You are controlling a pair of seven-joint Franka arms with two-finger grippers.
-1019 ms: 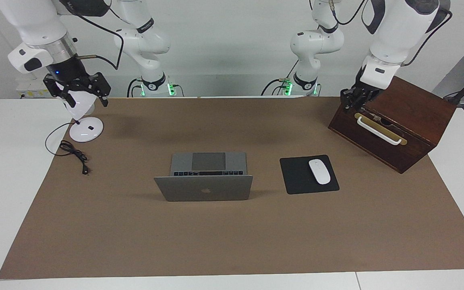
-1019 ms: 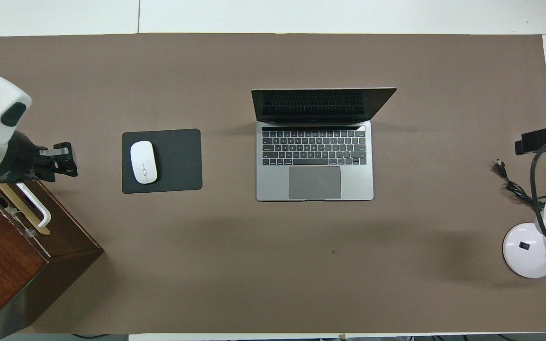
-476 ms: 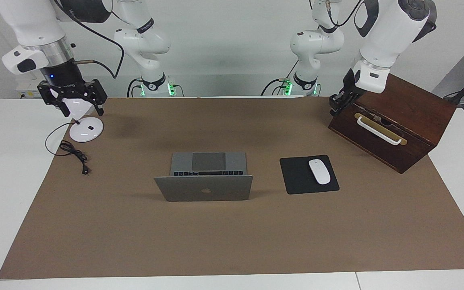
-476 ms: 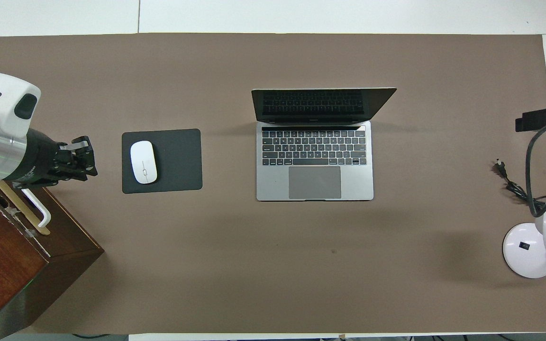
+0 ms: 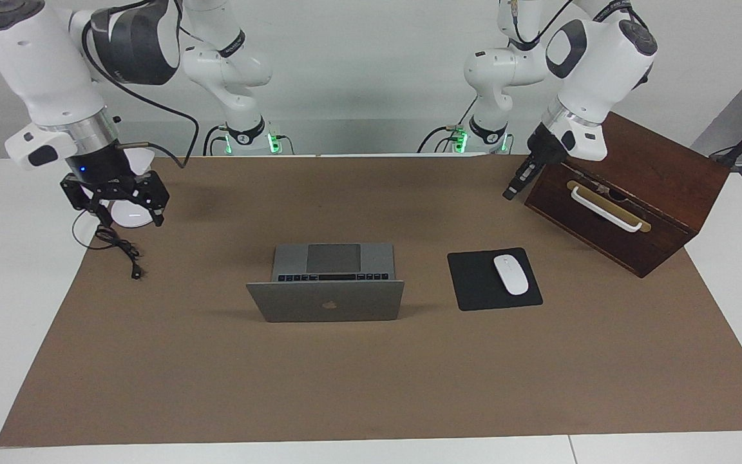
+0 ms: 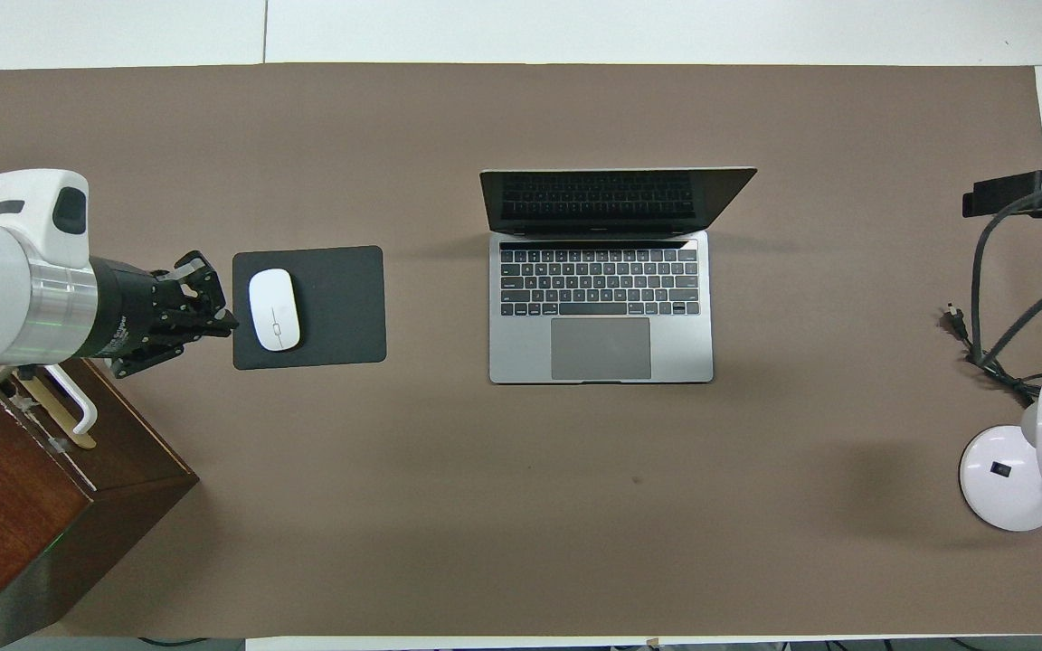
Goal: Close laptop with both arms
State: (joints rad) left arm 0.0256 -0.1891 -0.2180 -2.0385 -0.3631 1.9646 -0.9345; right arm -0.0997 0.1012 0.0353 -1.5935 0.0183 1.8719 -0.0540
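A: Laptop point(image 5: 326, 283) position?
B: Mid-worktop point(image 5: 371, 386) on the brown mat, lid up, untouched. Mouse pad point(image 5: 474, 283) beside it, toward the left arm's end.
A: Left pincer point(image 5: 511, 191)?
B: In the air beside the wooden box point(image 5: 641, 193), fingertips together, holding nothing.
A: Right pincer point(image 5: 125, 218)?
B: Hanging beyond the lamp base point(image 6: 996, 488) and cable point(image 5: 120, 248) at the right arm's end. Fingers apart, nothing between them.

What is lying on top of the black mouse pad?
A white mouse lies on the black mouse pad, toward the pad's left-arm end. The rest of the pad's top is bare; what the mouse covers cannot be seen.
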